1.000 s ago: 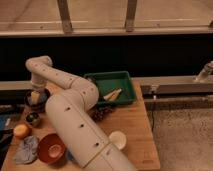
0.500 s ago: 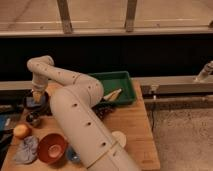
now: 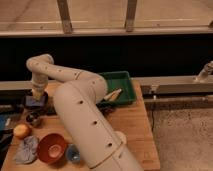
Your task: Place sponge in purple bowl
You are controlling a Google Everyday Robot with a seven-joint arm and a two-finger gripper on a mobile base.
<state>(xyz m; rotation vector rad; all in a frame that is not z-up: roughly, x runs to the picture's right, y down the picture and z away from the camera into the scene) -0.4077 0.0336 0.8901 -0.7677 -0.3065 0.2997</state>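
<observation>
The purple bowl (image 3: 29, 105) sits at the far left of the wooden table, dark and shallow. My gripper (image 3: 37, 94) hangs at the end of the white arm, right over the bowl. A yellowish piece shows at the gripper's tip and a bluish patch (image 3: 33, 102) lies in the bowl just beneath it. I cannot tell which of these is the sponge. The arm covers much of the table's middle.
A green tray (image 3: 123, 80) with a pale yellowish item (image 3: 113, 94) stands at the back. On the left front are a small dark cup (image 3: 34, 119), an orange fruit (image 3: 21, 131), a grey cloth (image 3: 25, 150), an orange-red bowl (image 3: 51, 147) and a small blue cup (image 3: 73, 153).
The gripper has moved up slightly, staying over the purple bowl. The bowls, fruit and tray have stayed in place.
</observation>
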